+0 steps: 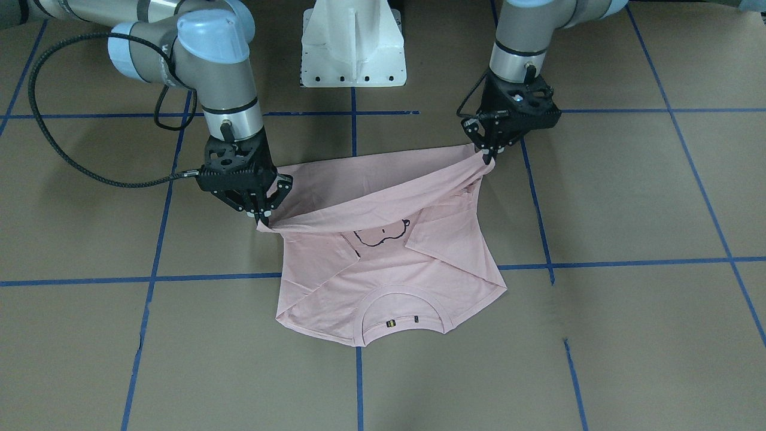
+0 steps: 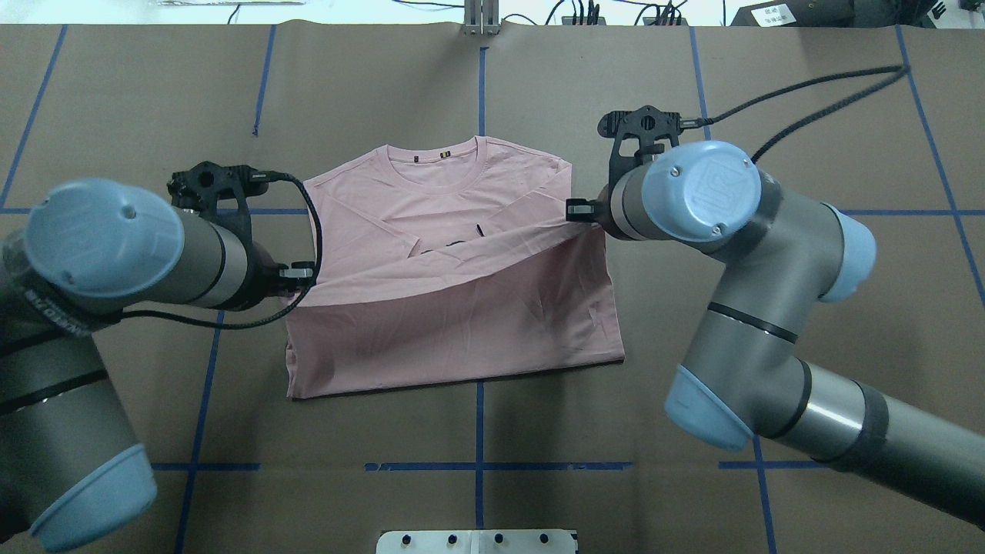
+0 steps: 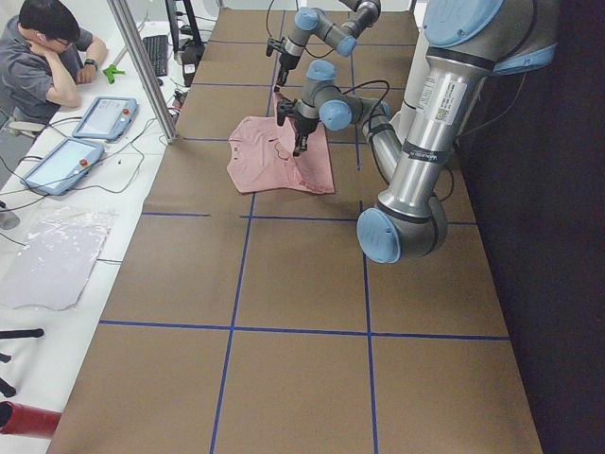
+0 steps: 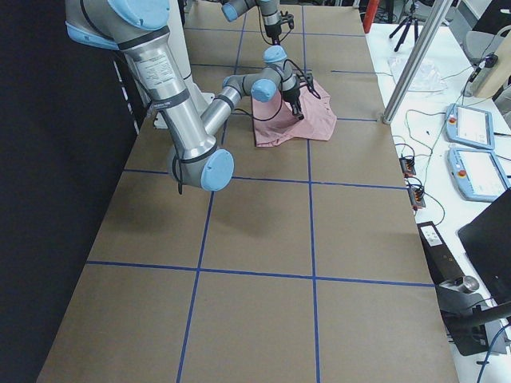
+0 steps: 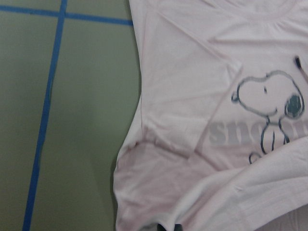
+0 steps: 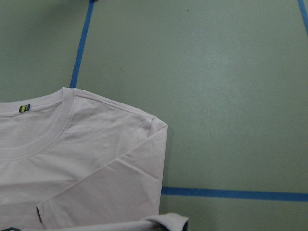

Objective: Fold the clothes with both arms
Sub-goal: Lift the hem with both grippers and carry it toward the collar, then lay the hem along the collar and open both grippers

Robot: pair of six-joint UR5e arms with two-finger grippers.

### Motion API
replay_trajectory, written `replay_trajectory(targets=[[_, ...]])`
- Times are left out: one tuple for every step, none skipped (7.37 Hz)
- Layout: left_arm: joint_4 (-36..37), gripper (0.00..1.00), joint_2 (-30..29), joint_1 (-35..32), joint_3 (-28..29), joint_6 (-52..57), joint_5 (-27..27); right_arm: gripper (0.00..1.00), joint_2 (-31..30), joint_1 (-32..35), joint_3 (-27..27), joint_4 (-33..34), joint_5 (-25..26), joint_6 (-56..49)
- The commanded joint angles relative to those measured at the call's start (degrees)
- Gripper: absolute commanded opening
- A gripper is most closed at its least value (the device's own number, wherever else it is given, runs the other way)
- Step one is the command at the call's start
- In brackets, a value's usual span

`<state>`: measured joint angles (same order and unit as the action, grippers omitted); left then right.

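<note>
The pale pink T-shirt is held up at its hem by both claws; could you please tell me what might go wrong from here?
The black left claw and black right claw pinch only thin bunched corners of the pale pink T-shirt; one may slip out. The hem sags between them, so it could land crooked or wrinkled. Dragging may undo the folded-in sleeves.

Left gripper [image 1: 492,158] and right gripper [image 1: 262,220] point down; both pinch T-shirt [image 1: 419,275].
</note>
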<state>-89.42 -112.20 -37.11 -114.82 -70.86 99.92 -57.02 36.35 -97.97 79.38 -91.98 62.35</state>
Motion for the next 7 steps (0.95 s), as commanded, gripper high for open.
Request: replay_trajectory(targets=[[-11.16,0.0,-1.78,-2.96,12.1,1.25,0.01,0.0,1.55,1.18,13.1,-15.42,0.13,-4.42],[-16.09,0.0,-2.23,-3.49,17.21,1.25,-0.08,0.0,4.08,1.18,17.51,-17.14,0.31,-4.51],[-19.71,0.0,-2.23,-4.19,21.17,1.25,-0.08,0.0,6.11,1.18,20.6,-17.24,0.4,-4.6],[-23.05,0.0,-2.23,-4.28,24.87,1.25,-0.08,0.0,7.08,1.79,21.94,-17.24,0.4,-5.04],[-25.34,0.0,-2.23,-4.81,27.08,1.25,-0.08,0.0,7.09,2.41,22.3,-17.24,0.4,-5.3],[-25.63,0.0,-2.23,-5.16,27.8,1.25,-0.08,0.0,7.88,3.02,23.08,-17.24,0.4,-6.09],[-25.63,0.0,-2.32,-5.25,27.89,1.34,-0.08,0.0,9.19,3.55,24.4,-17.24,0.4,-6.1]])
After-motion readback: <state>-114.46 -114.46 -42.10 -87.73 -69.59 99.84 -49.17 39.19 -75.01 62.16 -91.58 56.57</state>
